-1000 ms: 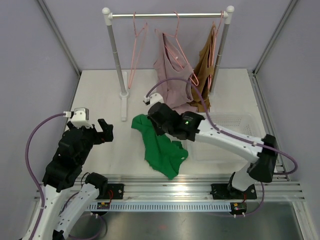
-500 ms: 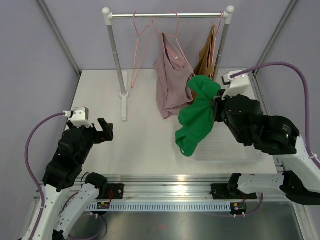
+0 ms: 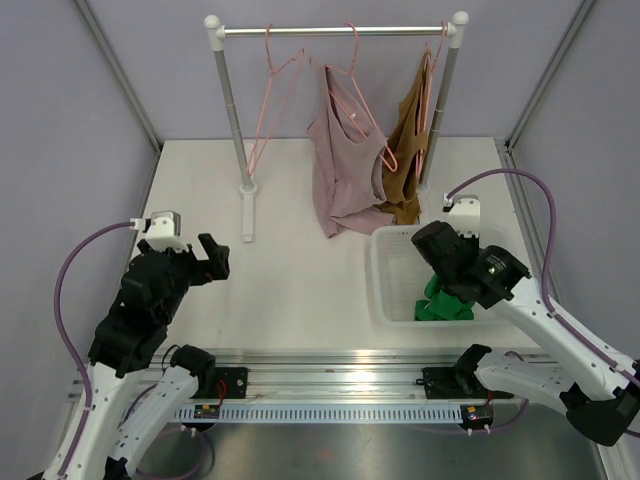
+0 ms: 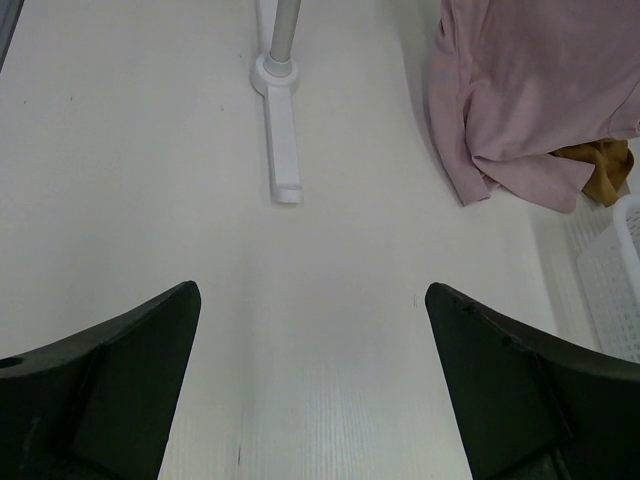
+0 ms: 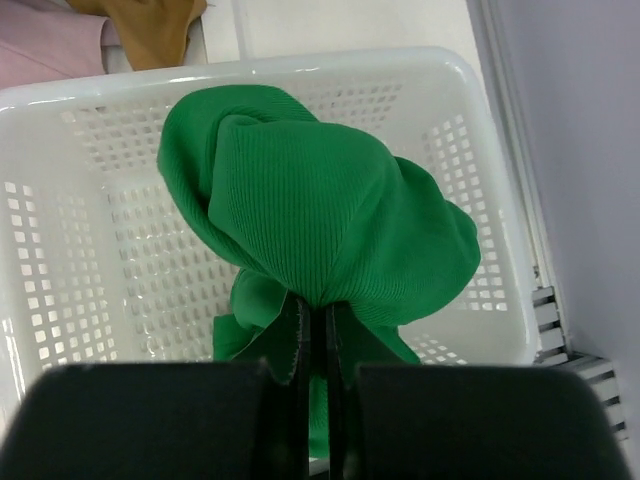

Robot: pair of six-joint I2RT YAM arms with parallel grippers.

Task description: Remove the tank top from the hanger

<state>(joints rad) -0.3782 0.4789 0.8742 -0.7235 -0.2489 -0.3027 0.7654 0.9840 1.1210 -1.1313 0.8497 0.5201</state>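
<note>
A green tank top (image 5: 320, 215) is bunched up over the white basket (image 5: 60, 100); it shows partly under the arm in the top view (image 3: 440, 300). My right gripper (image 5: 316, 318) is shut on a fold of it, above the basket (image 3: 385, 270). A pink tank top (image 3: 345, 160) and a brown one (image 3: 408, 140) hang on pink hangers from the rack (image 3: 335, 31). An empty pink hanger (image 3: 272, 90) hangs at the rack's left. My left gripper (image 4: 312, 300) is open and empty over the bare table, left of the rack's foot (image 4: 280, 130).
The rack's left post (image 3: 232, 110) and foot (image 3: 247, 210) stand at the back left. The pink top's hem (image 4: 530, 120) drapes onto the table, the brown one (image 4: 600, 170) behind it. Purple walls enclose the table. A rail runs along the near edge.
My right arm has swung the green tank top from the table's middle to the right and brought it over the basket. The left arm has hardly moved.
</note>
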